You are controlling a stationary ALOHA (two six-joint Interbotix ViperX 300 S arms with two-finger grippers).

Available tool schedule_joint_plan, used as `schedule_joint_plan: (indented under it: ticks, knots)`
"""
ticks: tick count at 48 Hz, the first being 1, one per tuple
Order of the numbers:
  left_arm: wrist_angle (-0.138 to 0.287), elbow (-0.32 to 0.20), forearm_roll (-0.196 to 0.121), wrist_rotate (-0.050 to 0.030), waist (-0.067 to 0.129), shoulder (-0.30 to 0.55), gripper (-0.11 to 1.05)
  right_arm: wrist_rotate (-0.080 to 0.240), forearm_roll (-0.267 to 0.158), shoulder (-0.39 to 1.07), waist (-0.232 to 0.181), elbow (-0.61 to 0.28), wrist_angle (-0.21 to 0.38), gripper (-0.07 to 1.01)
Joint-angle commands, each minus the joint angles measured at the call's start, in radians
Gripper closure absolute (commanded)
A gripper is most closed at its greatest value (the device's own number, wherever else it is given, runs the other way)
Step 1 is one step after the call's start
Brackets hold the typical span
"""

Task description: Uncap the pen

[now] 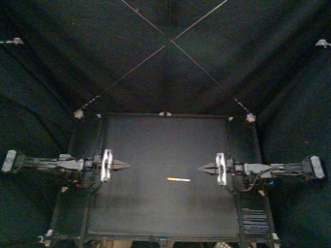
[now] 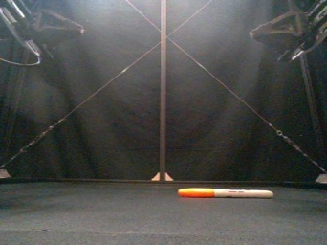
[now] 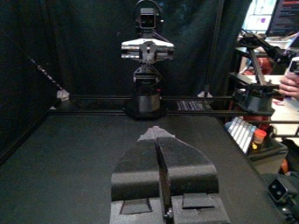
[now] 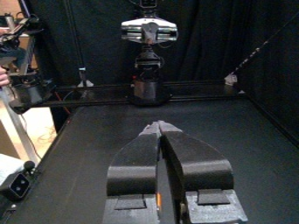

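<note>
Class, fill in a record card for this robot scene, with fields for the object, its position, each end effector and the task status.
Object: pen, one end orange, the rest white
Position: lying flat on the table, right of centre, nearer the right arm
Left end effector: shut, holding nothing, raised at the table's left side
Right end effector: shut, holding nothing, raised at the table's right side
Task status: pen untouched, not yet uncapped
</note>
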Motion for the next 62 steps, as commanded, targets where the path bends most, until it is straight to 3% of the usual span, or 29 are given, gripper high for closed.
schedule_joint_plan:
  ticks: [1, 7, 14, 20, 25, 31, 37, 52, 62]
  knots:
    - [-0.015, -0.008, -0.002, 0.0046, 0.003, 0.058, 1.04, 0.006, 0.002, 0.038, 0.003, -0.003, -0.002, 0.99]
    - [-0.021, -0.012, 0.002, 0.0077, 0.005, 0.123, 0.96, 0.038, 0.032, 0.123, 0.006, 0.020, 0.002, 0.88]
    - [-0.044, -0.021, 0.003, 0.0061, 0.003, 0.222, 0.93, 0.071, 0.077, 0.262, 0.008, 0.018, 0.014, 0.84]
    - [-0.072, -0.038, 0.003, 0.0061, 0.003, 0.325, 0.92, 0.092, 0.084, 0.414, 0.009, 0.003, 0.018, 0.74]
    - [-0.075, -0.055, 0.005, 0.0077, 0.005, 0.414, 0.88, 0.094, 0.086, 0.535, 0.014, -0.017, 0.017, 0.55]
    - [-0.075, -0.086, 0.005, 0.0077, 0.015, 0.535, 0.77, 0.092, 0.083, 0.693, 0.018, -0.067, 0.020, 0.24]
    - [-0.071, -0.124, 0.012, 0.0092, 0.028, 0.630, 0.61, 0.084, 0.075, 0.804, 0.015, -0.107, 0.037, 0.07]
    - [-0.067, -0.170, 0.015, 0.0061, 0.038, 0.730, 0.20, 0.084, 0.051, 0.928, 0.014, -0.184, 0.126, 0.13]
    - [-0.066, -0.202, 0.015, 0.0061, 0.038, 0.773, 0.09, 0.086, 0.029, 0.945, 0.012, -0.190, 0.146, 0.34]
